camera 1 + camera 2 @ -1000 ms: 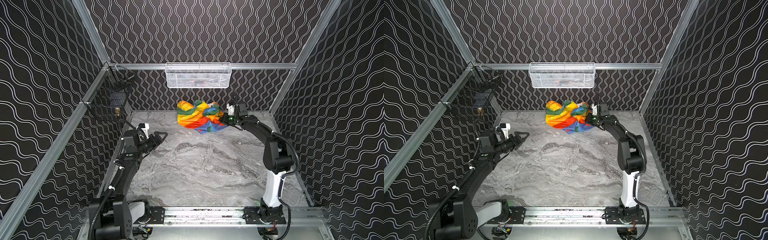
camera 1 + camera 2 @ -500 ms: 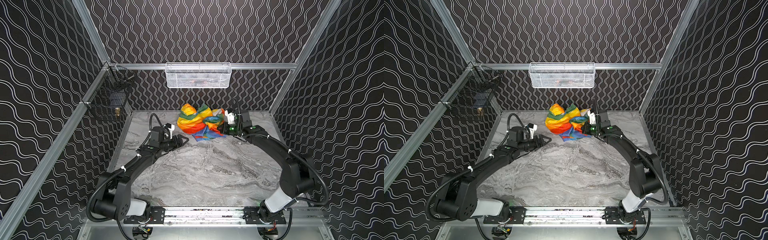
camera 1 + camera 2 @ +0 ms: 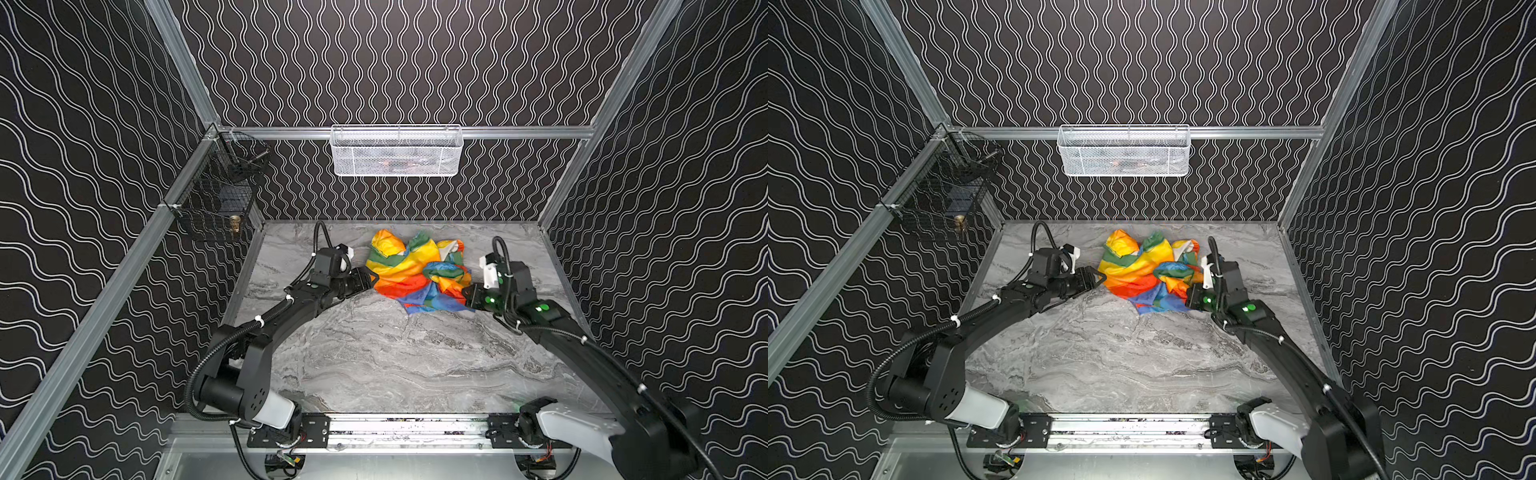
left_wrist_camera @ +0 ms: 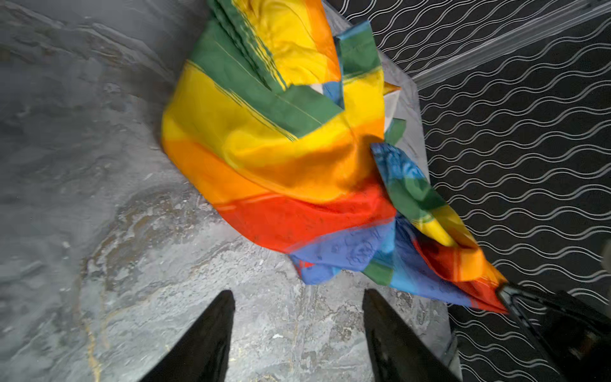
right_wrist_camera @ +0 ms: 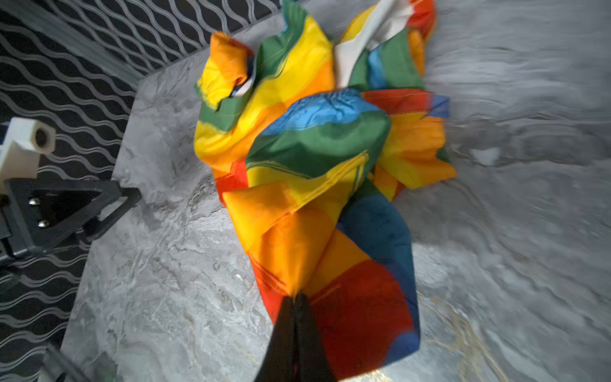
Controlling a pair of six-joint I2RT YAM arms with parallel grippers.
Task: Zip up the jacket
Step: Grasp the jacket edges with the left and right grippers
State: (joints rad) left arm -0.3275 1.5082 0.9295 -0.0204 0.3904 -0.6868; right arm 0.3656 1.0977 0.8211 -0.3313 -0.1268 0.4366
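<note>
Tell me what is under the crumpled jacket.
The jacket lies bunched on the grey table, which shows all around it. Its own folds hide anything that might sit beneath. The right gripper is shut on one edge of the fabric.

We see the jacket (image 3: 399, 270) as thin, slightly glossy cloth, the worktop (image 3: 374, 361) as smooth marble-look stone, and the far basket (image 3: 397, 151) as white wire mesh.

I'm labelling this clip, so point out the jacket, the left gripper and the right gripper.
jacket (image 3: 411, 262): in a top view, yellow stripe near its middle.
left gripper (image 4: 297, 292): left wrist view, midway between its open fingertips.
right gripper (image 5: 295, 299): right wrist view, fingertips shut on the jacket.
</note>
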